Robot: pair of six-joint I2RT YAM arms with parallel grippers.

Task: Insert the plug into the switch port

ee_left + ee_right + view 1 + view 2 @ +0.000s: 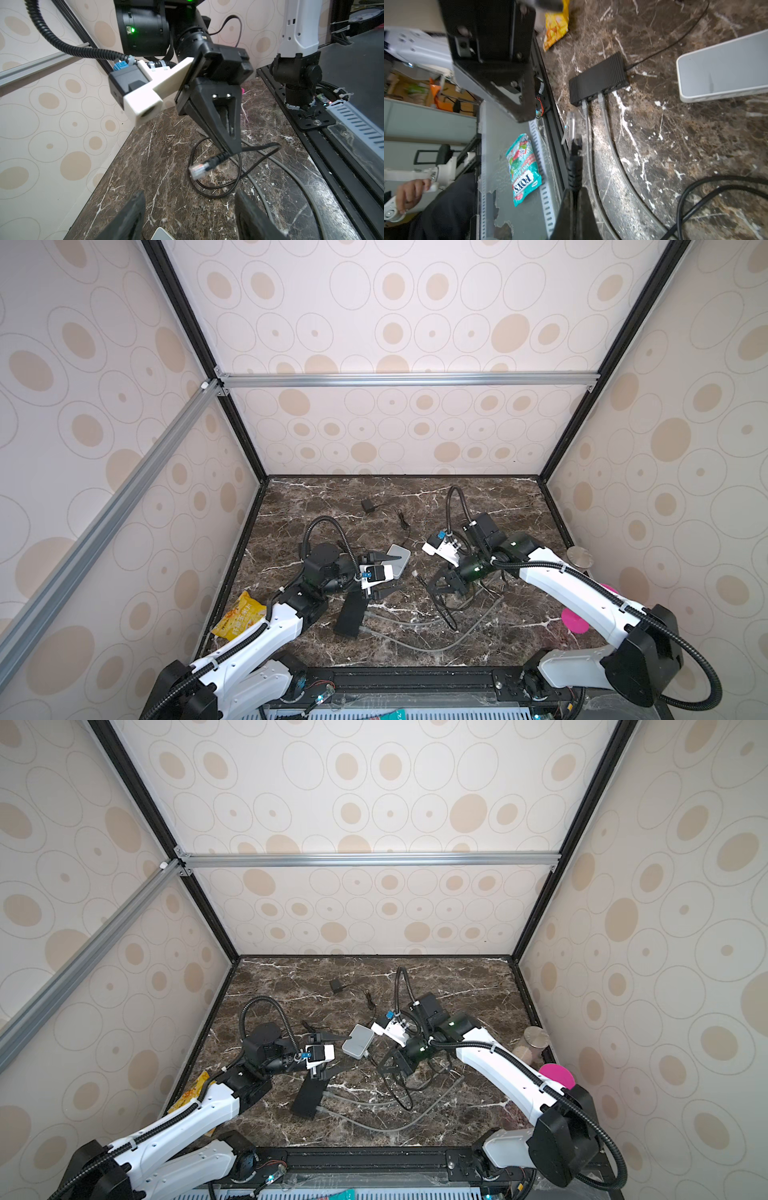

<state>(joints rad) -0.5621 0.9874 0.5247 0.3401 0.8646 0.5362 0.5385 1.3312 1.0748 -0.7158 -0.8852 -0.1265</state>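
Note:
My right gripper (pixel 574 192) (pixel 433 587) is shut on the black cable just behind the plug (pixel 572 126), a clear connector that sticks out past the fingertips, above the table. In the left wrist view the plug (pixel 199 169) points toward that camera. The switch (pixel 598 79) (pixel 351 614) is a black ribbed box lying flat near the front left, with two grey cables (pixel 583 104) in its ports. My left gripper (pixel 190 199) (pixel 395 574) stands open behind the switch, nothing between its fingertips. One of its fingers reaches over a white box (pixel 400 558).
Loops of black cable (pixel 216 187) and long grey cables (pixel 415 645) lie across the marble table's middle. A yellow snack bag (pixel 241 616) lies front left, a black adapter (pixel 368 505) at the back, a metal-lidded jar (pixel 579 558) and a pink thing (pixel 575 620) right.

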